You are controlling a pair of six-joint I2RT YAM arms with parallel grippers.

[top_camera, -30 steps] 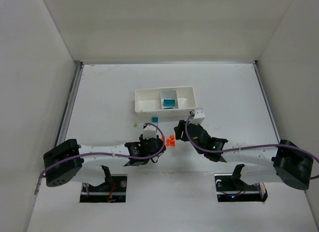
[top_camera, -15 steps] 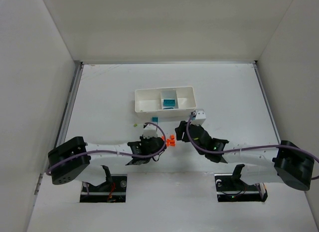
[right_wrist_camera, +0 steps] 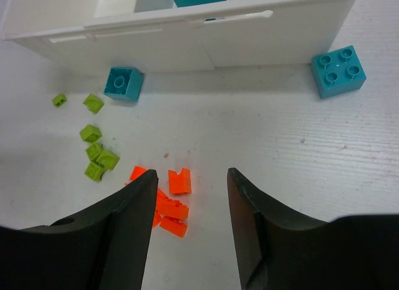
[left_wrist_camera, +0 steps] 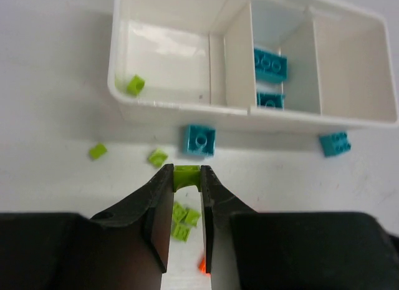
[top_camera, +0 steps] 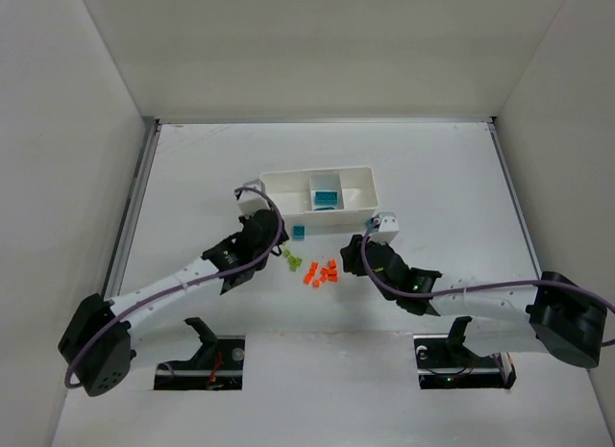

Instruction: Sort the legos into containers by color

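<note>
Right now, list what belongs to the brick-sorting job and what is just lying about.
Job: tray; green bricks; orange bricks; teal bricks; left gripper, shut on a green brick; right gripper, open.
Not the job: purple cables on the arms; table.

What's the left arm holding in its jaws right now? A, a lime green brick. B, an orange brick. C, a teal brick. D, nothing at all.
A: in the left wrist view, the left arm's jaws are shut on a lime green brick, pinched between their tips just short of the white tray.
</note>
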